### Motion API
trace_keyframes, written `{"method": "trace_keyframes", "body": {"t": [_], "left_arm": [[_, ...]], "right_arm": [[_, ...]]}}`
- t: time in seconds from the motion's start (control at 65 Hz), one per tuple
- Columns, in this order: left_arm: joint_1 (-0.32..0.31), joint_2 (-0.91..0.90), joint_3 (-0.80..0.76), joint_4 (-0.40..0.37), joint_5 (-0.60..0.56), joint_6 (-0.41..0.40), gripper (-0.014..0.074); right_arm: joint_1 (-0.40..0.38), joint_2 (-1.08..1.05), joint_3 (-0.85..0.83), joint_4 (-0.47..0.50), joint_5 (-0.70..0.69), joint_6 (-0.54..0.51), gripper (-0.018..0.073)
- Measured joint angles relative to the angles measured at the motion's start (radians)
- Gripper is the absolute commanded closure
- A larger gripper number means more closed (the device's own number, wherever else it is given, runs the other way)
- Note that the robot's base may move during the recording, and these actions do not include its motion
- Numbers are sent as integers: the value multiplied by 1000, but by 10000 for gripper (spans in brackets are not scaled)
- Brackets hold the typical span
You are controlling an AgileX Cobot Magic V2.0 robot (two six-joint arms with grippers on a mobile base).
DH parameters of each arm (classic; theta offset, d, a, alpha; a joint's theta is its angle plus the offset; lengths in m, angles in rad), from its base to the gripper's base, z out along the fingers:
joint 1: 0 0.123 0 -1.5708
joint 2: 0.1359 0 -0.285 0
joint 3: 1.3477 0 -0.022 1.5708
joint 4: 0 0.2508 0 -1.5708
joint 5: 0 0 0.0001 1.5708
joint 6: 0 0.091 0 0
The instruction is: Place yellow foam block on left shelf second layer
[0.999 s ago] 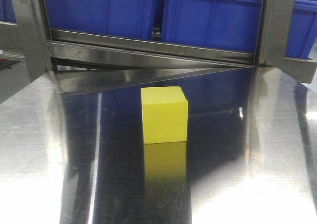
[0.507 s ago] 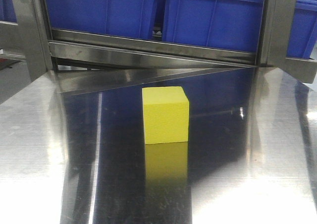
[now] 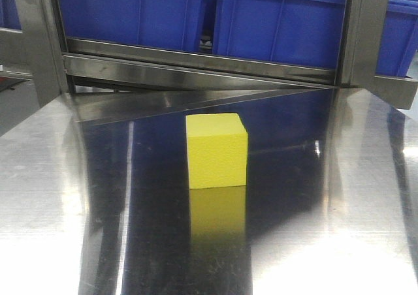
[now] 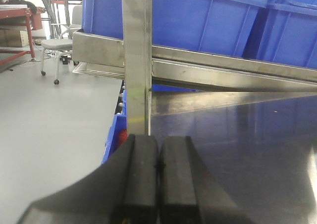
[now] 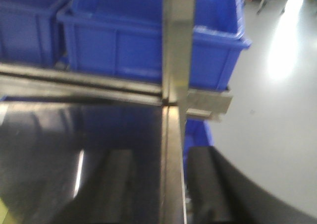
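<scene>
The yellow foam block [image 3: 216, 151] stands upright on the shiny steel shelf surface [image 3: 313, 230], near the middle of the front view, with its reflection below it. Neither gripper shows in the front view. In the left wrist view my left gripper [image 4: 158, 149] is shut and empty, its black fingers [image 4: 141, 174] pressed together, near a steel upright post [image 4: 136, 50]. In the right wrist view my right gripper [image 5: 161, 159] is open and empty, its fingers apart on either side of the shelf's right edge. The block is out of the left wrist view; a corner of it shows at the lower left of the right wrist view.
Blue plastic bins [image 3: 274, 21] sit on the steel shelf layer [image 3: 196, 70] behind the block. Steel uprights [image 3: 366, 34] stand at left and right. A blue bin [image 5: 148, 40] and open floor [image 5: 277, 95] show to the right; a chair [image 4: 52, 45] stands far left.
The block stays in the same place in the front view. Nothing has visibly changed.
</scene>
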Motion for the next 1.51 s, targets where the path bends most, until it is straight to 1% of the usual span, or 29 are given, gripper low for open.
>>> {"method": "trace_keyframes", "body": {"t": [0.046, 0.092, 0.231, 0.354, 0.4, 0.461, 0.6, 0.723, 0.876, 0.984, 1.076, 1.245, 1.507], "left_arm": [[0, 0, 0, 0, 0, 0, 460], [0, 0, 0, 0, 0, 0, 460], [0, 0, 0, 0, 0, 0, 460], [0, 0, 0, 0, 0, 0, 460], [0, 0, 0, 0, 0, 0, 460], [0, 0, 0, 0, 0, 0, 460], [0, 0, 0, 0, 0, 0, 460], [0, 0, 0, 0, 0, 0, 460], [0, 0, 0, 0, 0, 0, 460], [0, 0, 0, 0, 0, 0, 460], [0, 0, 0, 0, 0, 0, 460], [0, 0, 0, 0, 0, 0, 460], [0, 0, 0, 0, 0, 0, 460]], "right_arm": [[24, 40, -27, 2, 37, 0, -44], [52, 86, -54, -1, 76, 0, -74], [142, 226, -122, -16, 152, 0, -65], [261, 370, -201, -19, 228, 0, -65], [306, 417, -241, -19, 263, 16, -65], [380, 501, -301, -19, 310, 62, -65], [498, 690, -447, -19, 421, 221, -65], [576, 840, -563, -22, 488, 322, -65], [662, 1004, -678, -35, 496, 423, -65], [696, 1091, -731, -37, 496, 466, -65], [711, 1146, -762, -41, 496, 498, -65], [716, 1200, -774, -54, 496, 549, -65], [707, 1237, -778, -68, 505, 562, -65]]}}
